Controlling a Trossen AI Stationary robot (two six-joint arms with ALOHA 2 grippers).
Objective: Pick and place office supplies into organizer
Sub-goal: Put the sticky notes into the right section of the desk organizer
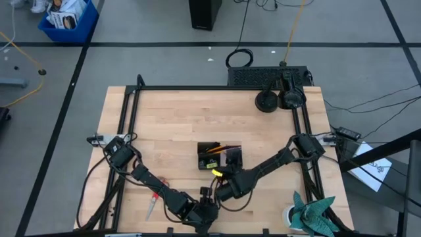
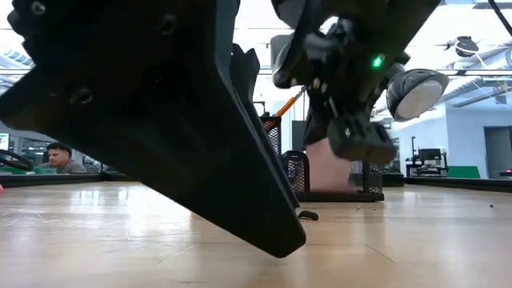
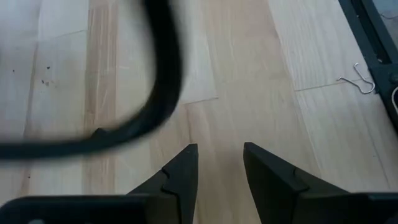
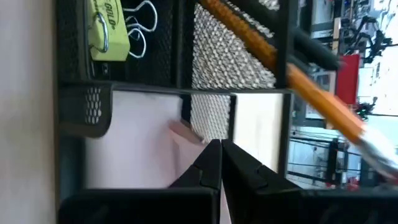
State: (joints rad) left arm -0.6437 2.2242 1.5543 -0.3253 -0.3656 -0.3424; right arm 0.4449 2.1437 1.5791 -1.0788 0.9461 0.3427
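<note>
The black mesh organizer [image 1: 219,157] sits mid-table. In the right wrist view it [image 4: 84,109] holds an orange pencil [image 4: 292,74], wire-handled binder clips [image 4: 142,25] beside a yellow-green item [image 4: 107,34], and a pink sticky-note pad [image 4: 130,149]. My right gripper [image 4: 219,152] is shut and points into the pad's compartment from the organizer's near side [image 1: 227,176]. My left gripper [image 3: 221,155] is open over bare wood near the table's near edge [image 1: 200,212]. The red-handled scissors [image 1: 153,201] lie flat near my left arm. A yellow patch [image 1: 216,172] shows at the organizer's near edge. My right gripper has its shut fingertips [image 4: 211,149] just beside a lifted pink corner [image 4: 186,132] of the pad in the organizer. I cannot tell whether they touch it. My left gripper touches nothing.
A black desk lamp with a round base and head stands at the far right corner. A teal plant in a white cup [image 1: 309,212] is at the near right. A small dark clip [image 2: 308,214] lies on the wood. A person [image 2: 56,156] sits beyond the table.
</note>
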